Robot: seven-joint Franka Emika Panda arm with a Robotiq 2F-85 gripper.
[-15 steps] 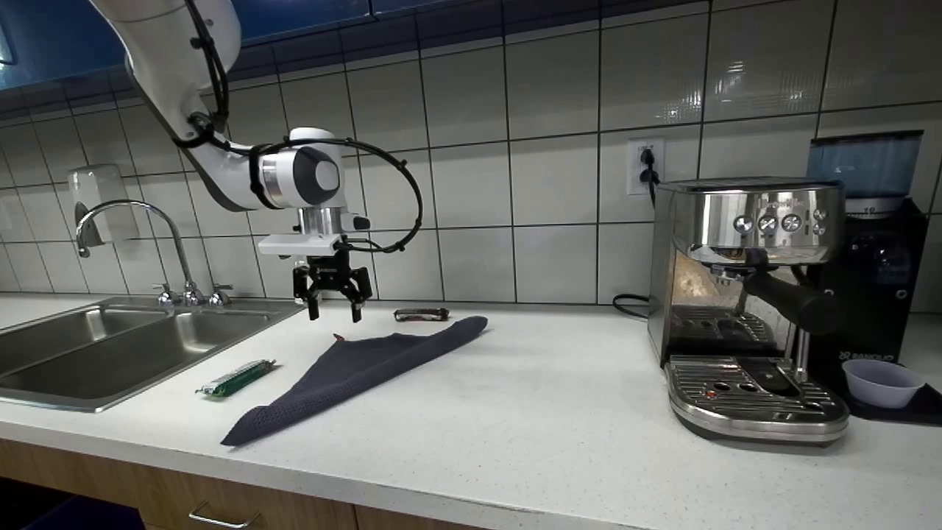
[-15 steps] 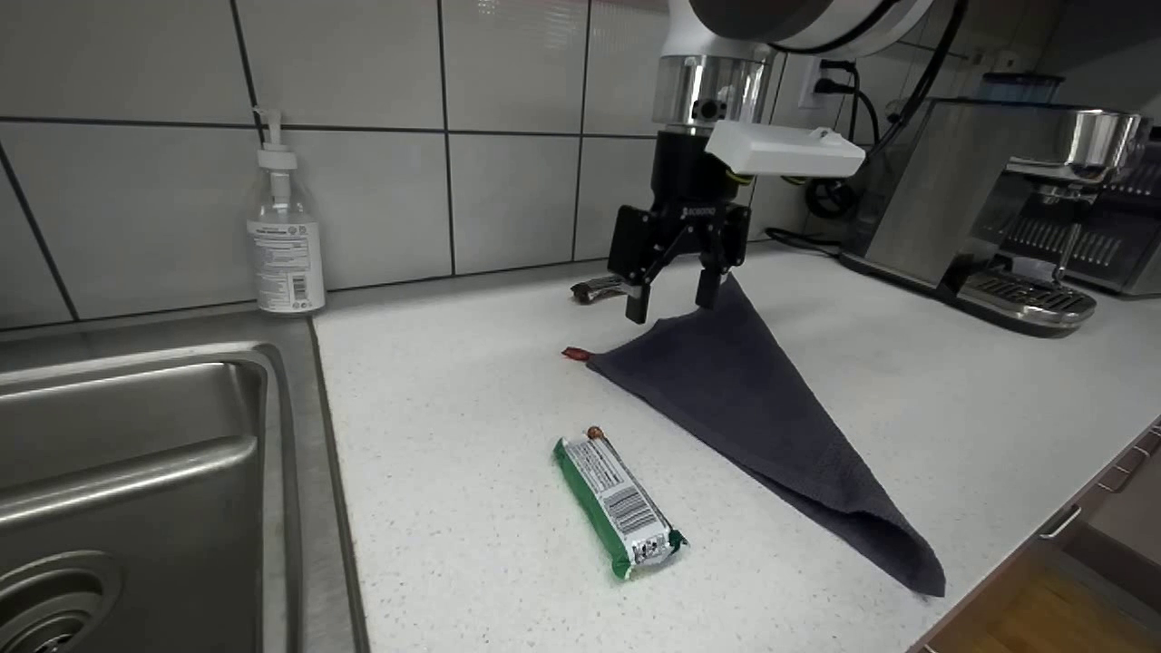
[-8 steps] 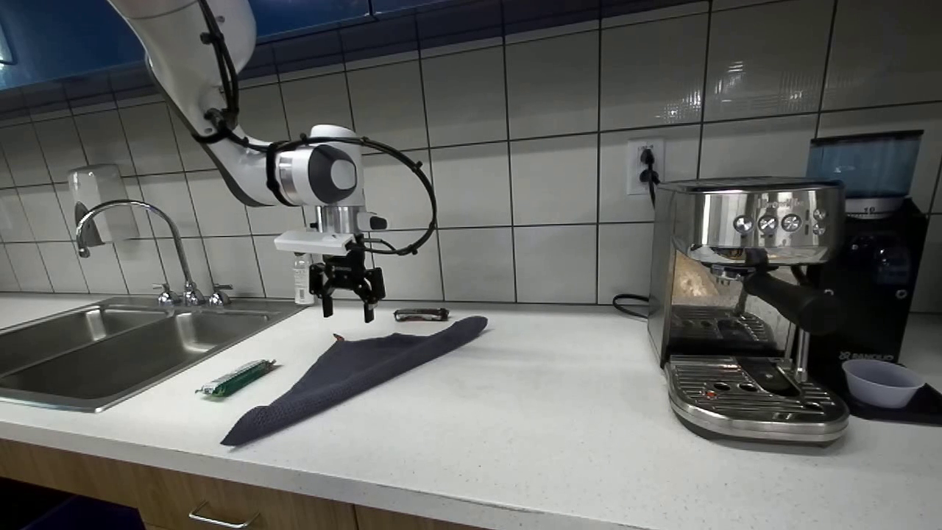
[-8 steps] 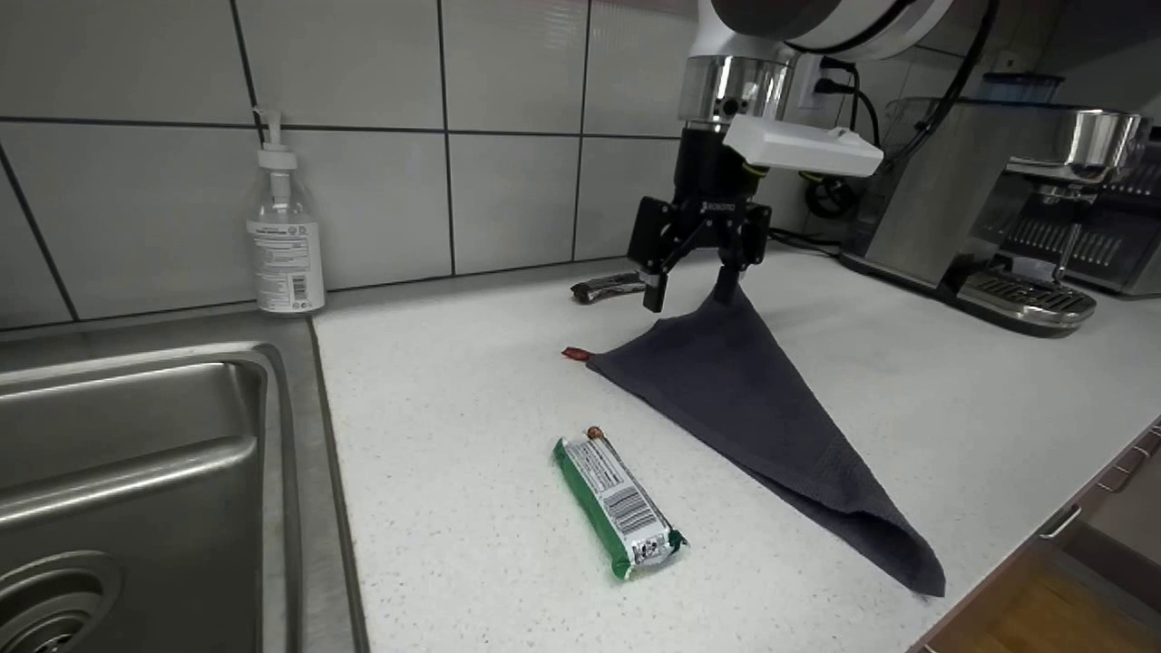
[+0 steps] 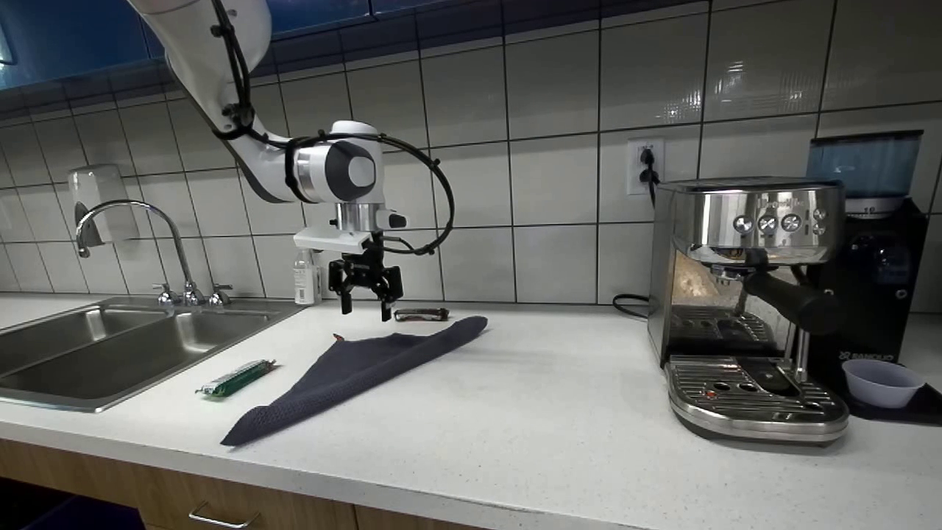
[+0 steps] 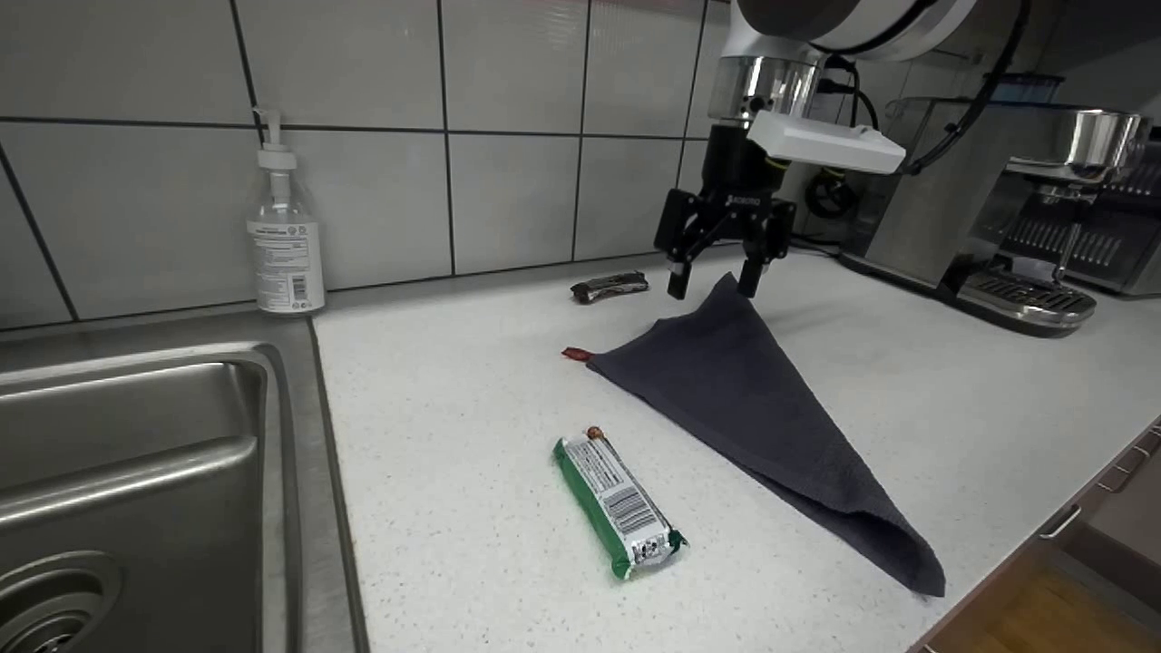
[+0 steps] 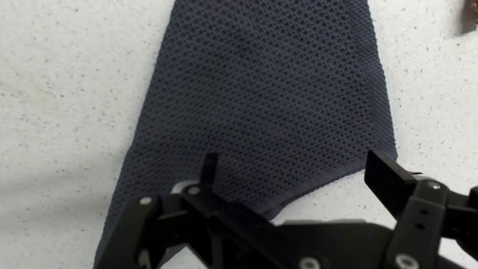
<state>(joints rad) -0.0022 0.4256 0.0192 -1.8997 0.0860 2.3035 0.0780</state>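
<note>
My gripper [image 5: 366,313] is open and empty, pointing down above the back part of a dark grey cloth [image 5: 360,364]. In an exterior view the gripper [image 6: 713,290] hangs over the cloth's [image 6: 744,390] far corner. In the wrist view the open fingers frame the cloth [image 7: 261,93] and its hemmed edge; no contact is visible. The cloth lies folded in a rough triangle with a small red tag [image 6: 577,354]. A green and white wrapped bar [image 6: 619,504] lies beside it on the sink side. A dark wrapped bar [image 6: 609,287] lies behind, near the wall.
A steel sink [image 6: 163,417] and a faucet [image 5: 176,235] are at one end. A pump bottle [image 6: 286,245] stands by the sink against the tiled wall. An espresso machine [image 5: 751,221], a grinder [image 5: 872,272] and a small bowl [image 5: 883,383] stand at the other end.
The arm and open gripper have moved away from the sink, toward the espresso machine, to the right in both exterior views. The cloth and both bars have not moved.
</note>
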